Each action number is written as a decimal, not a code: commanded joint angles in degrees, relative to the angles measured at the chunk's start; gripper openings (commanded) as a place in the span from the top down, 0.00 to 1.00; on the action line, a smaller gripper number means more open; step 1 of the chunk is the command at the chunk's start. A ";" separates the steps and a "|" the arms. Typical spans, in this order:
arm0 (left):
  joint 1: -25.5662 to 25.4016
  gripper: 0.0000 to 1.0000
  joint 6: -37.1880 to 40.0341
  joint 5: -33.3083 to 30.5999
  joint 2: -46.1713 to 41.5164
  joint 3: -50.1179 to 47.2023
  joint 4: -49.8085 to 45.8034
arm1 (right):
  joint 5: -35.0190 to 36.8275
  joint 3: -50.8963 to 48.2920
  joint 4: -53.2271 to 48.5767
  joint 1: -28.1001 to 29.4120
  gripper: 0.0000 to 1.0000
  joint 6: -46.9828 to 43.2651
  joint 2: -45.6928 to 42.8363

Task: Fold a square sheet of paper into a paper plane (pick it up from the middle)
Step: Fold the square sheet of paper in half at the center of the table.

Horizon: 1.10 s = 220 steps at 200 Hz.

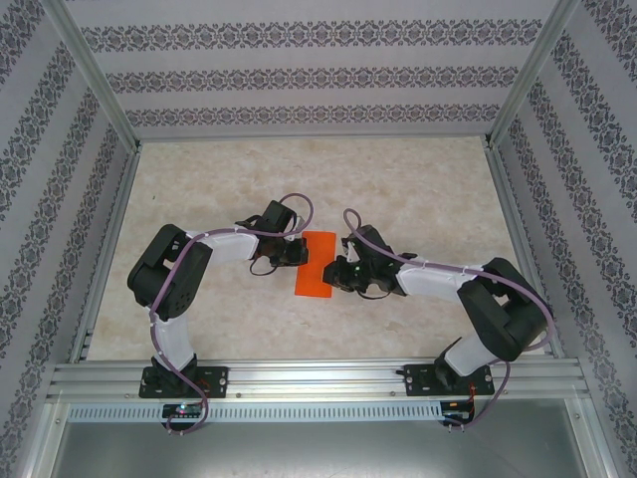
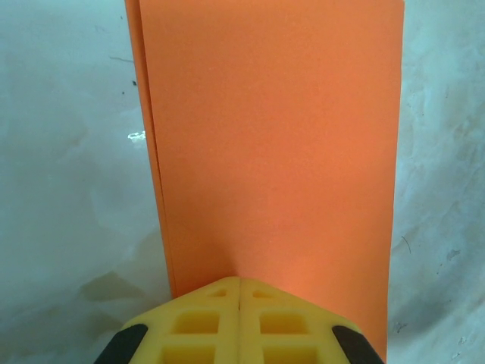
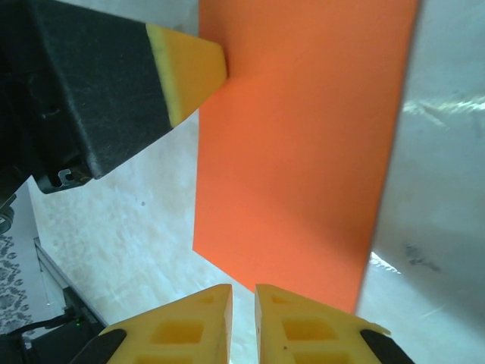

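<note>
The square sheet of paper (image 1: 317, 264) is lying flat on the table (image 1: 428, 199), about midway between the two arms. It is showing as a narrow rectangle, apparently folded in half, since the left wrist view is showing two layers stepping apart along one long edge.

The left gripper (image 2: 240, 292) is sitting at the sheet's left edge with its yellow fingers pressed together. Their joined tip is resting on top of the paper, so it is pinning the sheet rather than pinching it. The right gripper (image 3: 242, 296) is hovering just beside the sheet's right side, close to a corner. Its fingers are standing a narrow slit apart with nothing between them.

The paper is looking very light, thin and limp, so it is likely to slide on the smooth table and curl or crumple under a careless push. A free edge or corner is probably offering the best hold, taken while the other gripper is weighing the sheet down, and any crease is going to need firm pressing.

Counting: one orange sheet in two layers, two grippers, and no finished plane yet
</note>
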 commanded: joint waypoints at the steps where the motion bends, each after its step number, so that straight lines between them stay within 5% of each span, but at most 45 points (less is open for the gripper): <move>1: -0.69 1.00 0.37 -1.78 0.54 -0.75 -6.28 | -1.62 -1.79 3.73 1.31 0.83 1.63 1.51; 57: -0.68 1.00 0.90 -1.80 0.45 -0.86 -6.63 | -0.04 -2.30 2.49 2.06 0.84 1.20 8.12; 129: -0.68 1.00 0.63 -1.63 0.95 -0.54 -6.36 | 5.69 7.73 -9.68 -3.27 0.84 -5.36 -1.17; 174: -0.76 1.00 0.45 -1.51 1.26 0.30 -7.09 | -3.43 14.10 0.48 -11.24 0.84 -4.32 8.59; 220: -0.69 1.00 0.59 -1.66 0.89 1.47 -8.95 | -2.11 23.95 -6.60 -12.19 0.85 -7.41 17.77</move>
